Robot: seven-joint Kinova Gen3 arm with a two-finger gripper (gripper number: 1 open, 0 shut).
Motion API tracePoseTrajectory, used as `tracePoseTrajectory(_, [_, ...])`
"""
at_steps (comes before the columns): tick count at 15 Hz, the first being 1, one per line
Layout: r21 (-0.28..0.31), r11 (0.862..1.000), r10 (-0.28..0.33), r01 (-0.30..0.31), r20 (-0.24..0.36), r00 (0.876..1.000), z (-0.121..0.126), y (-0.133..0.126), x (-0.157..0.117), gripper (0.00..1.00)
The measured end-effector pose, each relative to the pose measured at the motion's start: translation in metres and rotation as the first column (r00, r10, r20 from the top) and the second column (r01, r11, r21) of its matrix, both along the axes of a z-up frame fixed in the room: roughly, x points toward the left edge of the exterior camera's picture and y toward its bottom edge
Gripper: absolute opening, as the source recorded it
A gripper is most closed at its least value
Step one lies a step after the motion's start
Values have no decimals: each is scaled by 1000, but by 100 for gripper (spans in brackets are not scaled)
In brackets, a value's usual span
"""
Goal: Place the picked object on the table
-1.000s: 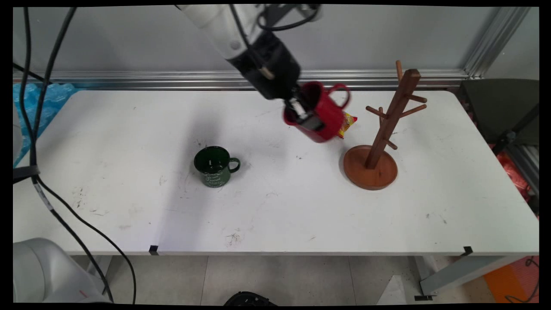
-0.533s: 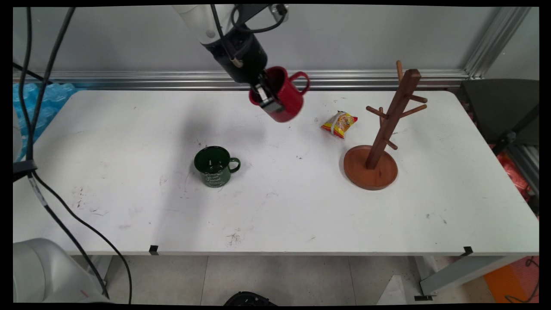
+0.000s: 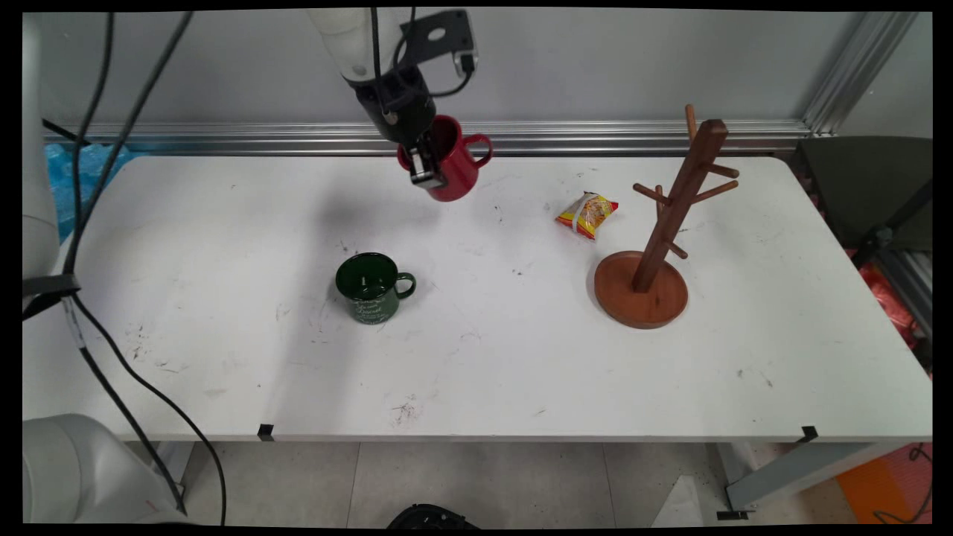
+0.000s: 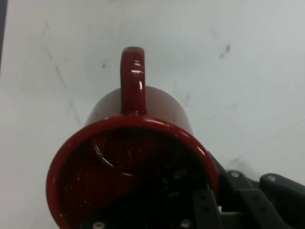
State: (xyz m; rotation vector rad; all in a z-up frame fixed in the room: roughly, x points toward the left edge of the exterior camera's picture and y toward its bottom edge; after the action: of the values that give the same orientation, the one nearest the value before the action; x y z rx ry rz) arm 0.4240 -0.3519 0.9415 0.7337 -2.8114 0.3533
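My gripper [image 3: 426,164] is shut on the rim of a red mug [image 3: 452,165] and holds it in the air over the table's far middle, tilted, with its handle to the right. In the hand view the red mug [image 4: 138,162] fills the lower half, its handle pointing up; one finger sits inside the mug and the other outside its wall. A dark green mug [image 3: 370,286] stands upright on the table below and to the left. A wooden mug tree [image 3: 663,223] stands at the right, its pegs bare.
A small yellow and red snack packet [image 3: 587,214] lies just left of the mug tree. Black cables hang along the left side. The metal rail and wall run behind the table's far edge.
The arm has carried the red mug leftwards and towards the far edge, away from the mug tree and the snack packet. The green mug and the mug tree have stayed put.
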Motion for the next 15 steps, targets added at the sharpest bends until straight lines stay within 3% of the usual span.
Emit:
tracePoseTrajectory(8, [103,994,-55,38,162,985,-58,-25,0,0])
tracePoseTrajectory(15, [191,981,-63,18,233,970,-93,-32,0,0])
